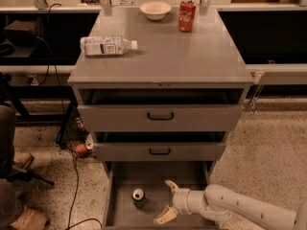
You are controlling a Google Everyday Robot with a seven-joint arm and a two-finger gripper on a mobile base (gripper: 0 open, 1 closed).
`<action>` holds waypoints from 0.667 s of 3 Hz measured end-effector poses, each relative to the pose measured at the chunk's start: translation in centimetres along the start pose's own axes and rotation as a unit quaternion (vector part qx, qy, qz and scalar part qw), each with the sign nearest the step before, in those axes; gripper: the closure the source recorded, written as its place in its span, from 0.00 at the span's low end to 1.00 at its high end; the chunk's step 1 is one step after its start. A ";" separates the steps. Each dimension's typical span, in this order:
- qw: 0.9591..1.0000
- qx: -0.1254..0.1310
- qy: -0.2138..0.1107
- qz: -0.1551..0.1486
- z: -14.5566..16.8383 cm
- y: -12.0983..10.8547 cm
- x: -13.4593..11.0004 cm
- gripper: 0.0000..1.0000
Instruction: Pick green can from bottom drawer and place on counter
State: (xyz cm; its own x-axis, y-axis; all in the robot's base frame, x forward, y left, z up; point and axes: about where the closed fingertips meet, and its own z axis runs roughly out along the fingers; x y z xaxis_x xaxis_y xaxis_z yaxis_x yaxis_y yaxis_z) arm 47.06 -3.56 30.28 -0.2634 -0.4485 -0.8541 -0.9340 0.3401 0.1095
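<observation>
The green can (139, 198) stands upright on the floor of the open bottom drawer (121, 213), left of centre, its silver top showing. My gripper (167, 202) is inside the drawer just right of the can, fingers spread open and pointing left at it, a small gap from the can. My white arm (240, 209) reaches in from the lower right. The counter (168, 51) is the grey top of the cabinet above.
On the counter lie a plastic water bottle (105, 45) on its side at the left, a white bowl (155, 9) and a red Coca-Cola can (187, 14) at the back. The two upper drawers (160, 116) stand slightly open. Cables and a person's feet are at the left.
</observation>
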 end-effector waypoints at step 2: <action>1.000 0.005 0.005 -0.013 1.0 0.1 0.4 0.00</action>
State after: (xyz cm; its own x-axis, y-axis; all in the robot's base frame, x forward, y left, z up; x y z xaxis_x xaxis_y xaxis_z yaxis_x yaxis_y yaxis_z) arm 47.09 -2.89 29.42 -0.2406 -0.4650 -0.8520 -0.9382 0.3364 0.0814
